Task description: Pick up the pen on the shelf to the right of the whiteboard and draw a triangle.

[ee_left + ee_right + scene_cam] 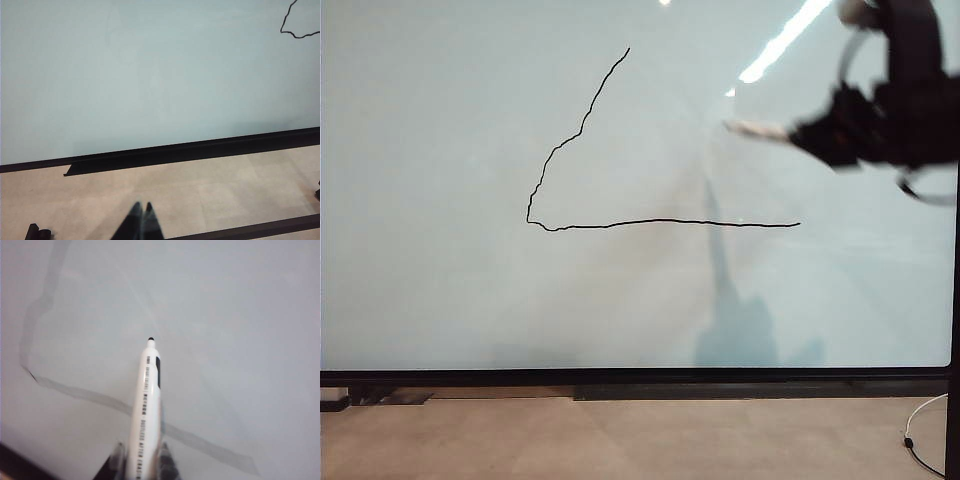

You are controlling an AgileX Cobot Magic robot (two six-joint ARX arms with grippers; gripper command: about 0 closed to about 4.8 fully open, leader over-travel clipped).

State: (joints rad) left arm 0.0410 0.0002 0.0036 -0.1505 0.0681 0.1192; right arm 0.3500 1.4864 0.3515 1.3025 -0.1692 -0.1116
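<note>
The right gripper clamps the pen low on its barrel, tip off the whiteboard, right of the unfinished triangle. Light, stiff and slick (it could slip under pressure). The left gripper hangs closed, empty.

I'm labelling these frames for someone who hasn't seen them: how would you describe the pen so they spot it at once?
Start at the big whiteboard with its unfinished triangle. To the upper right of that drawing, the right gripper reaches in from the right edge. The pen is the slim white barrel poking leftwards from it, pale against the black gripper, with small black print and a dark tip in the right wrist view.
</note>
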